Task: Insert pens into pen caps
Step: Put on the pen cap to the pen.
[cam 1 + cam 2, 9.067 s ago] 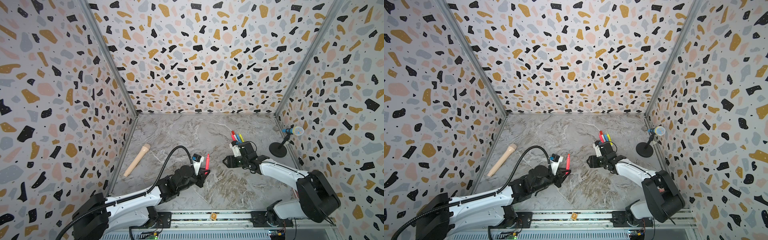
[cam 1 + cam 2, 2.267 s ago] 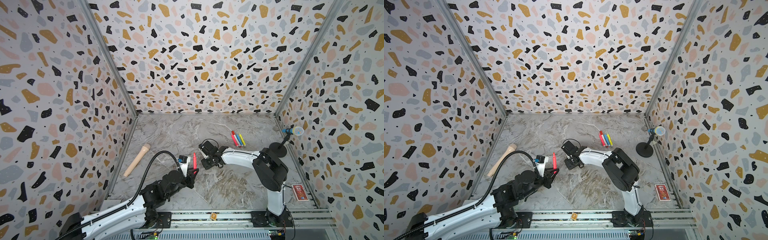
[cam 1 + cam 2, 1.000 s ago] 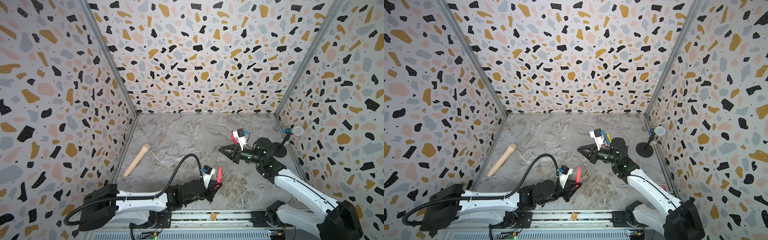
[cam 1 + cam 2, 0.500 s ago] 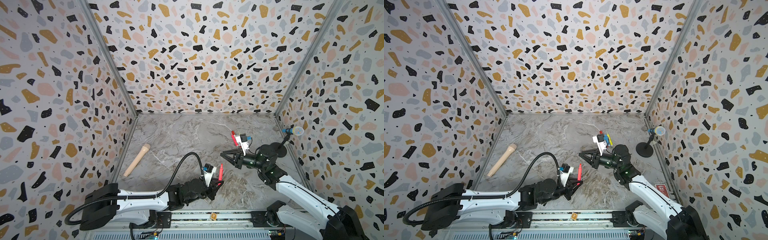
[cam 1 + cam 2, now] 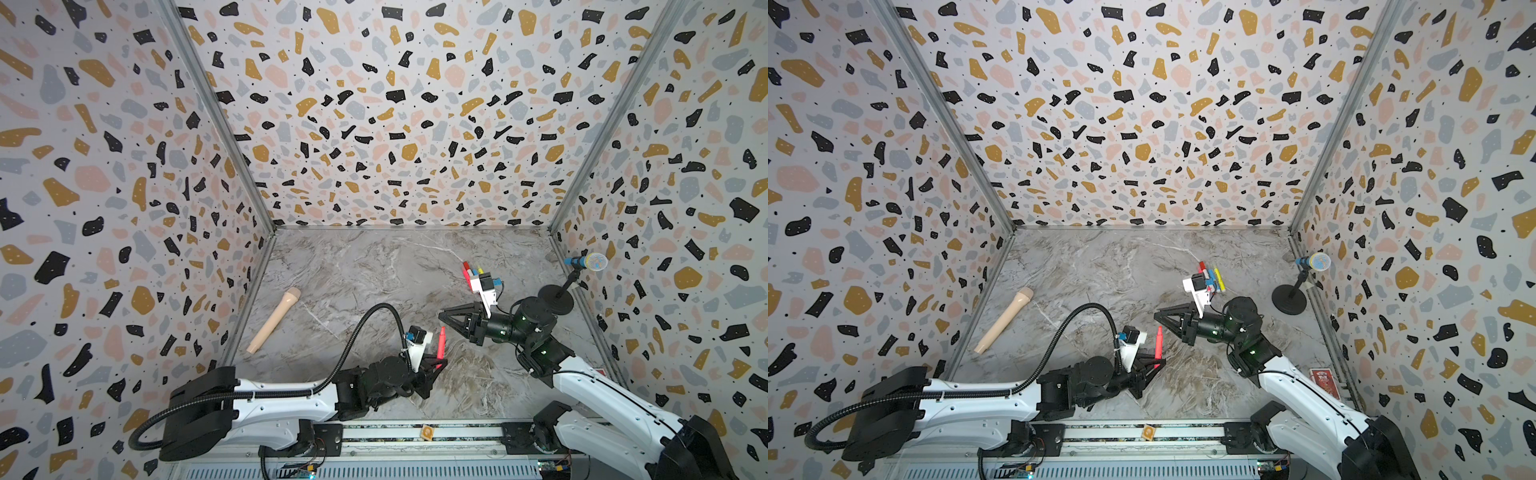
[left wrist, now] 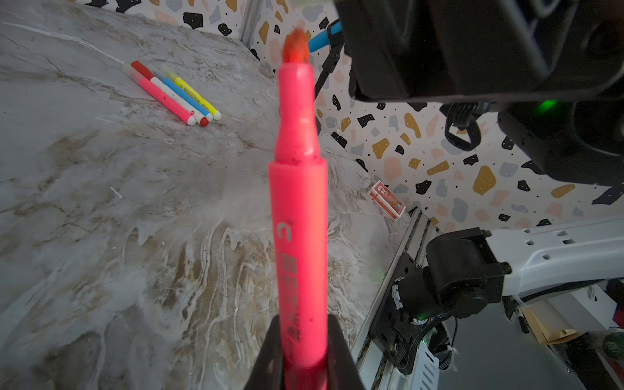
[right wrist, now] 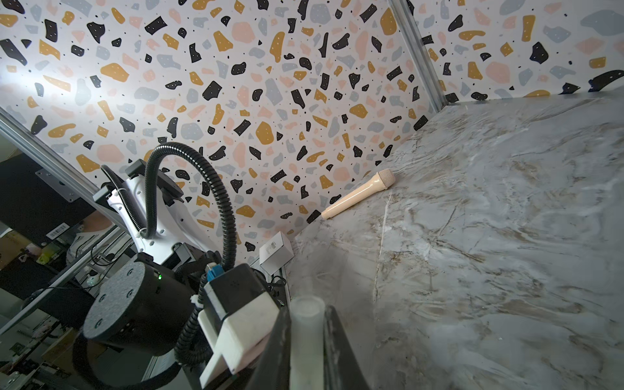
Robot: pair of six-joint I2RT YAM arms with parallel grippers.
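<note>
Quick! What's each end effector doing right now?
Left end effector: closed, holding the pink pen.
Right end effector: closed, holding a whitish pen cap.

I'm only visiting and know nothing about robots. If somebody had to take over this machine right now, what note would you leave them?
Left end effector: shut on a pink pen, held with its bare tip up.
Right end effector: shut on a pale cap, close to that tip but not on it.
Four more pens lie side by side towards the back of the table; I cannot tell whether they are capped.
Done: pen and cap are each in a grip.
Left: push the two together, then check the others.
</note>
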